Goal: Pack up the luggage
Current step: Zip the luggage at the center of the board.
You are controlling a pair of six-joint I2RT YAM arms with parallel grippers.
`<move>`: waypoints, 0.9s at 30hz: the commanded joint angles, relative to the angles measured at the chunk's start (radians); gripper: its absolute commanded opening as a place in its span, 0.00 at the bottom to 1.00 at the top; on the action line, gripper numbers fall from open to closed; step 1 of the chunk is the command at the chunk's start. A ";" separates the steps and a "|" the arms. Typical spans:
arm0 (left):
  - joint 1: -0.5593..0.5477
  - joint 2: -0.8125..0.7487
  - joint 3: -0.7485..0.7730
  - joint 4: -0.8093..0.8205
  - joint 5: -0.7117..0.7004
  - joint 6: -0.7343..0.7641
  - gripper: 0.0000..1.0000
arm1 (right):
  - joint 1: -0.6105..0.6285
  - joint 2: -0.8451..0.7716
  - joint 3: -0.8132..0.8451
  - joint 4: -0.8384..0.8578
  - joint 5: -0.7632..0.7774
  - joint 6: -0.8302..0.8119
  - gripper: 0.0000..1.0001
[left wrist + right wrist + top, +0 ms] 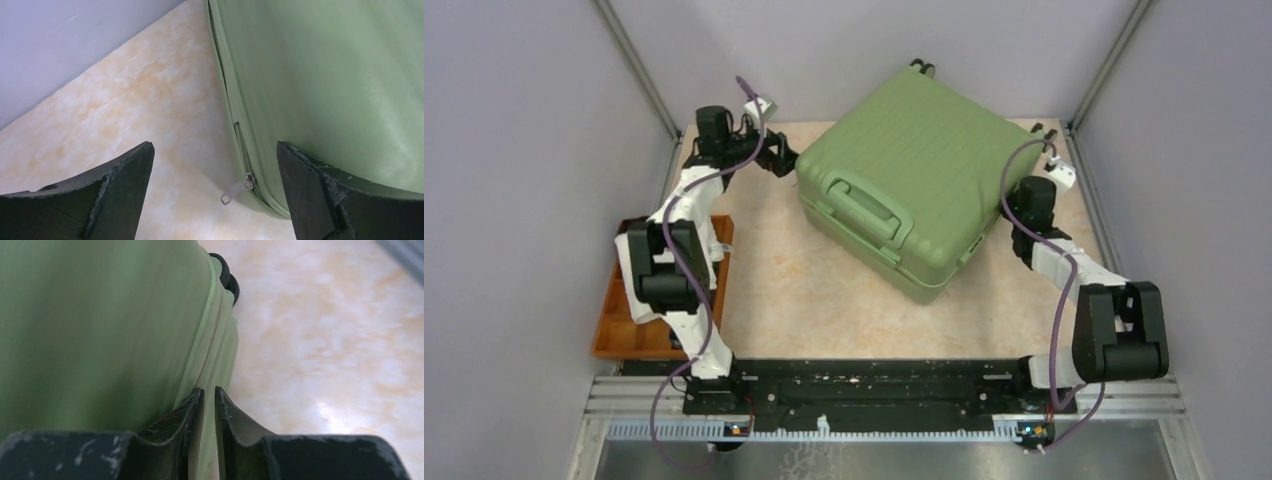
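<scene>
Closed green suitcase (pixel 904 170) on a marbled beige tabletop (pixel 794 290), grey walls (pixel 514 150) around.
It sits toward 1 o'clock; left claw (pixel 215 150) spread wide beside its zipper pull (pixel 239 189), right claw (pixel 209 392) nearly pressed together at its seam (pixel 210 340).

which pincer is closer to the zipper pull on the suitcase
Left. The left pincer hangs open over the zipper pull on the luggage; the right pincer is at the seam on its opposite side, near the wheels.
</scene>
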 commanded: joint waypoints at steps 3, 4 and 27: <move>0.086 -0.237 -0.100 -0.157 0.200 -0.004 0.99 | 0.331 0.176 0.158 0.241 -0.415 0.112 0.20; 0.095 -0.266 -0.122 -0.175 0.184 0.011 0.99 | 0.354 0.216 0.209 0.240 -0.421 0.113 0.21; 0.199 -0.441 0.161 -1.151 0.133 0.730 0.99 | 0.136 -0.184 -0.097 -0.061 -0.516 -0.019 0.61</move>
